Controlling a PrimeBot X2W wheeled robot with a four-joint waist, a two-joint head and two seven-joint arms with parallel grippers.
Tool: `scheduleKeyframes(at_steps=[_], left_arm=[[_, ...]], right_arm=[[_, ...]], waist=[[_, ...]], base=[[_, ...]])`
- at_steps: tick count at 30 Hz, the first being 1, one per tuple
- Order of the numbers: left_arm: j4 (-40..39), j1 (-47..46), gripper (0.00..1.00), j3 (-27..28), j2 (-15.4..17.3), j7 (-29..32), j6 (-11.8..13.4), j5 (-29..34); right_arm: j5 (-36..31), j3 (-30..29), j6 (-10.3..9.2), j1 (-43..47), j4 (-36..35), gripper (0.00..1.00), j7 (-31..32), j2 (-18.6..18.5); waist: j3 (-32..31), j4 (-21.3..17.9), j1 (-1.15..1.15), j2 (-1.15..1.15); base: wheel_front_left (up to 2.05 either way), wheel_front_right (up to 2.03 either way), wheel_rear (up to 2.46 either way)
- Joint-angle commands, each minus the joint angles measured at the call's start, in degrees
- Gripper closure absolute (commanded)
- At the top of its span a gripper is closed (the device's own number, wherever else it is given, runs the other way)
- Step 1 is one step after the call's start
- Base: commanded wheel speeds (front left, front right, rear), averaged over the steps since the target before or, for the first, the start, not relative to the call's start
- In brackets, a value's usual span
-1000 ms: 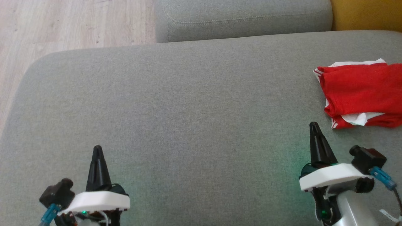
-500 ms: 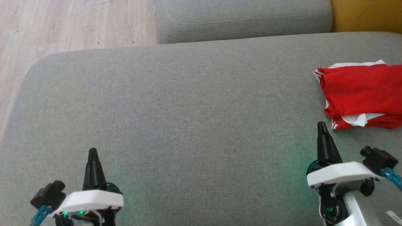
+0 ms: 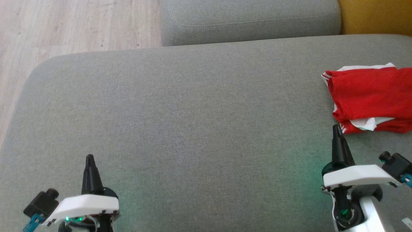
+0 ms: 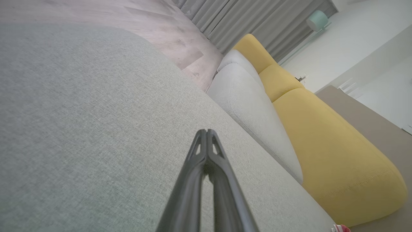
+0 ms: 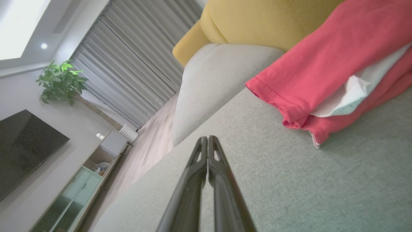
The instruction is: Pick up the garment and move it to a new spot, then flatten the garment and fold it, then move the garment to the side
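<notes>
Two claws, both pressed tight together and pinching nothing, as I watch from my remote station. My left gripper [image 3: 89,158] hovers over the near-left part of the grey seat [image 3: 193,106], its dark fingers meeting in a single point. My right gripper [image 3: 336,128] hangs at the near right, its tip just beside the near-left corner of the garment [image 3: 370,96] and apart from the cloth.

The garment, red with white trim, lies folded in a loose bundle on the seat's right side. It runs off the head view's right edge, and a white layer peeps out between the red folds at its near edge.

Beyond the seat sits a grey cushion [image 3: 251,19], with a yellow cushion [image 3: 373,16] to its right. Pale wooden floor [image 3: 64,29] shows at far left. My right wrist camera takes in grey curtains [image 5: 135,71], a leafy plant [image 5: 61,80] and a dark television [image 5: 22,148] on the wall.
</notes>
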Motion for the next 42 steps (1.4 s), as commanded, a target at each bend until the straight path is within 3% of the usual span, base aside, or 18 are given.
scheduleKeyframes(at_steps=[1, 42], left_arm=[[-2.0, -2.9, 1.00, 1.1, 0.1, 0.3, -0.5, -1.0], [-2.1, -3.6, 1.00, 5.0, 0.2, 7.1, -2.5, -23.1]], right_arm=[[1.3, 0.2, -0.01, -1.6, -2.3, 1.00, 0.3, -0.8], [27.0, -3.5, -0.03, -0.6, -4.2, 1.00, 6.8, -1.0]], waist=[[0.0, 0.0, 0.00, 0.00], [-0.9, 0.4, 0.00, 0.00]], base=[[0.00, 0.00, 0.00], [0.00, 0.00, 0.00]])
